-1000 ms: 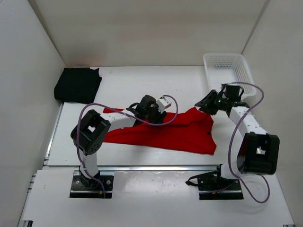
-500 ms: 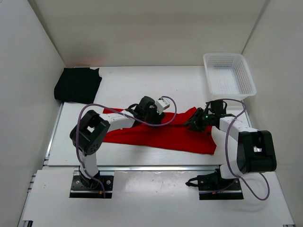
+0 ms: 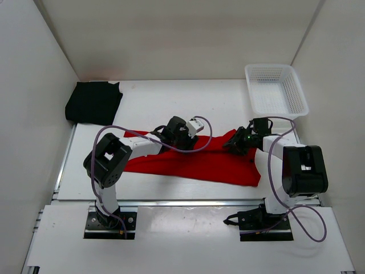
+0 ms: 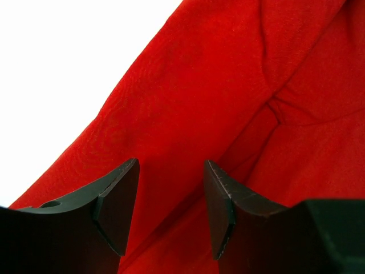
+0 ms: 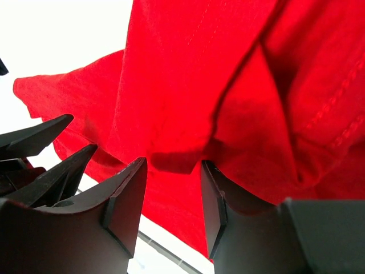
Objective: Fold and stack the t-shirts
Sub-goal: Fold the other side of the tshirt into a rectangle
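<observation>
A white mesh basket [image 3: 276, 90] sits at the far right corner of the worktop [image 3: 171, 103]. The red t-shirt [image 3: 211, 162] lies spread out and rumpled, left of the basket and nearer the arms. The black t-shirt [image 3: 94, 101] lies folded well to the left of the basket, against the left wall. The left tool [image 3: 165, 136] hangs low over the red t-shirt's far edge, on the side away from the basket. In its wrist view its jaws are spread, with red cloth showing through the gap and bare worktop just beyond the hem. The right tool [image 3: 234, 142] is over the end of the red t-shirt closest to the basket. Its jaws are also spread, straddling a raised fold of the cloth, and I cannot tell whether they touch it.
</observation>
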